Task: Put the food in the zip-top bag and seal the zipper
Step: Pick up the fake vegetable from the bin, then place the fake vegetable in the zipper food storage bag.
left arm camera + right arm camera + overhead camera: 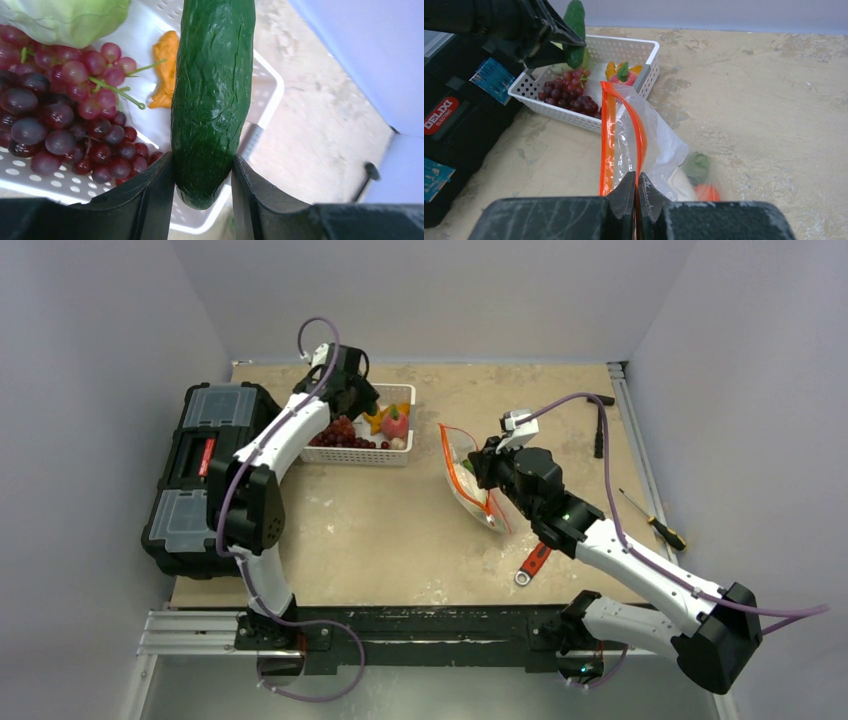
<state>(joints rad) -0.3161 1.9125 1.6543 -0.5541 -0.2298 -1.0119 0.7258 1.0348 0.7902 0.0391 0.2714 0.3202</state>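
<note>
My left gripper [345, 375] is shut on a dark green cucumber [212, 95] and holds it above the white basket [270, 85]. Dark red grapes [55, 115], a pale green leafy piece [65, 17] and an orange piece [165, 67] lie in the basket. My right gripper [637, 182] is shut on one side of the orange-red zipper [608, 135] of the clear zip-top bag [659, 145], and the mouth gapes open toward the basket. A green leafy piece [698, 166], a white radish [681, 182] and an orange carrot [708, 192] lie inside the bag.
A black toolbox [200, 470] stands at the left table edge beside the basket [400, 393]. A red-handled wrench [533, 563] lies near the right arm. A screwdriver [655, 520] and a black hammer lie at the right. A pink peach [624, 75] sits in the basket.
</note>
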